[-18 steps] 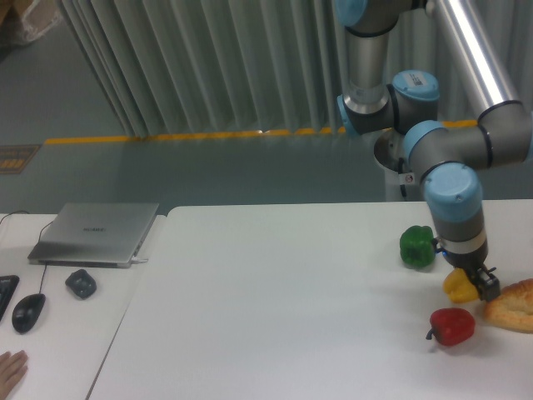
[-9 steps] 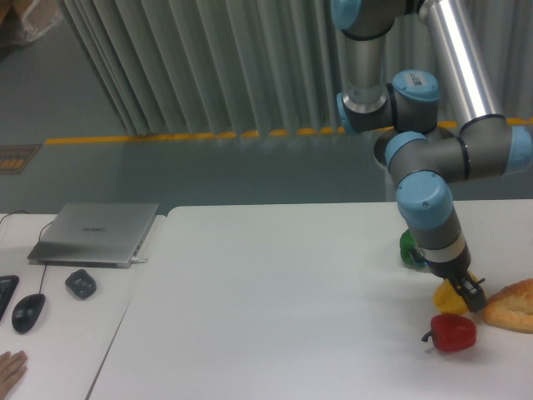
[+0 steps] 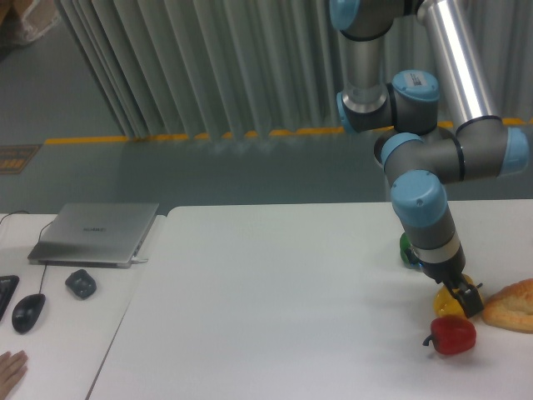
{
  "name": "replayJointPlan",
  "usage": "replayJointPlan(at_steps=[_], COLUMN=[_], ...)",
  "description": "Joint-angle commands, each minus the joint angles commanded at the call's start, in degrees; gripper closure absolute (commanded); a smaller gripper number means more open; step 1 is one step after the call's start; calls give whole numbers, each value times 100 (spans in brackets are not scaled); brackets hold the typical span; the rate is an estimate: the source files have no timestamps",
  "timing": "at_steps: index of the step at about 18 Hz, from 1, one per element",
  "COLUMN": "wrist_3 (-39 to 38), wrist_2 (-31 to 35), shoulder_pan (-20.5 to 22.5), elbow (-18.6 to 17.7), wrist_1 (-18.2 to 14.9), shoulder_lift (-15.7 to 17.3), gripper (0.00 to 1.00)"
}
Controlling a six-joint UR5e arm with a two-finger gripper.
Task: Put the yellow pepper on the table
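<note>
Yellow pepper point(image 3: 447, 305) is being released from the gripper point(image 3: 463, 299), its fingers opening beside the fruit, at the right side of the table point(image 3: 275, 308). We see it just above the red pepper point(image 3: 452, 334), which rests on the tabletop; whether the yellow one touches the surface, we cannot tell. Behind the arm's wrist, beyond the red pepper, we glimpse part of the green pepper point(image 3: 405, 247). Just right of the red pepper lies a bread roll point(image 3: 510, 305). Far left of it, on the adjoining desk, we note a closed laptop point(image 3: 95, 233) and a mouse point(image 3: 27, 312).
</note>
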Motion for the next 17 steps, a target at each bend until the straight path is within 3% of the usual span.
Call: replayJointPlan(at_steps=[2, 4, 8, 11, 17], wrist_3=[53, 79, 88, 141, 176], wrist_2=[-425, -356, -233, -21, -56], shoulder_pan=[62, 44, 44, 44, -26], elbow=[35, 70, 79, 70, 0], wrist_1=[-105, -447, -659, -1001, -1011], shoulder_lift=[194, 186, 291, 458, 537], gripper=[0, 0, 0, 0, 0])
